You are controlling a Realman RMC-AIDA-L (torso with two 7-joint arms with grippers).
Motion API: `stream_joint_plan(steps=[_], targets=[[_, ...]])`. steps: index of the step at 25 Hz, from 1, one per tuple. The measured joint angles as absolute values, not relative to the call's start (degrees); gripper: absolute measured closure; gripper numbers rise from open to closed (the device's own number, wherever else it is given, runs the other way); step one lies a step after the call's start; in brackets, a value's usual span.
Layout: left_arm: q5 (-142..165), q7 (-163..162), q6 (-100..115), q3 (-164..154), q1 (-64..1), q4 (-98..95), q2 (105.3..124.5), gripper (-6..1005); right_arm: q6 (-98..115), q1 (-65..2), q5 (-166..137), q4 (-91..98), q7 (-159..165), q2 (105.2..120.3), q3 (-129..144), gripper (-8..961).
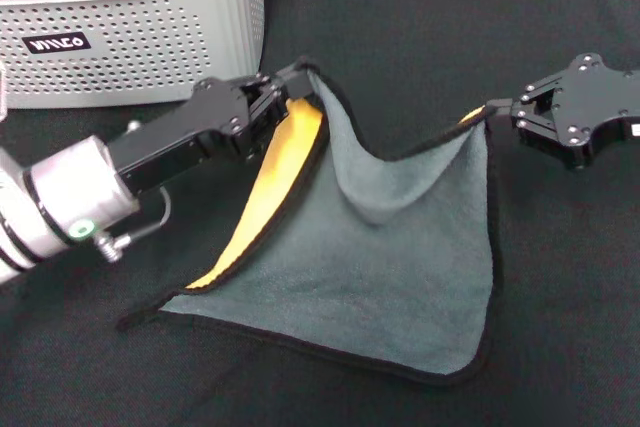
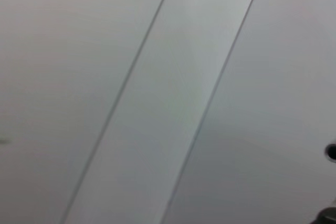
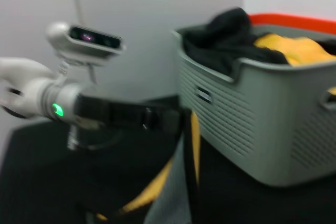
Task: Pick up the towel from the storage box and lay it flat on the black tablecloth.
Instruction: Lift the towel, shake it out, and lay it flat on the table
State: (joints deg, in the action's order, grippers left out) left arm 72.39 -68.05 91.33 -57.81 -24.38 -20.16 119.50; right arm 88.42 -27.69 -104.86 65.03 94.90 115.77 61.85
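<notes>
Towel (image 1: pixel 400 277) stretched between claws: left claw (image 1: pixel 292 89), right claw (image 1: pixel 505 112) each pinching corner.

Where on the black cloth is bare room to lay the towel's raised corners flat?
Bare black tablecloth lies beyond the towel, between the storage box and the right gripper. More lies nearer than that gripper, beside the towel. It is crowded at the left gripper near the box.
</notes>
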Motion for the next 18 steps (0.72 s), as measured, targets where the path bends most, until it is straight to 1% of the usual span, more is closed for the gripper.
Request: stream_joint_plan(steps=[1,7,18], targets=[[71.91,-65.22,89.77,-57.21,-25.70,-19.82,119.90,994,87.03,-28.09,-105.46,64.32,94.55,115.81,62.23,951],[71.49,-59.56,88.51,-57.28,-28.48,-19.48,119.85,994,77.89,-30.68,-107.21,60.44,93.19,115.68,66.70,952],[71.75,-50.59,79.28,-57.45,-28.85,-19.52,119.82,994,66.88,-33.61,-110.38,56.32,93.64,115.89,70.91,951]])
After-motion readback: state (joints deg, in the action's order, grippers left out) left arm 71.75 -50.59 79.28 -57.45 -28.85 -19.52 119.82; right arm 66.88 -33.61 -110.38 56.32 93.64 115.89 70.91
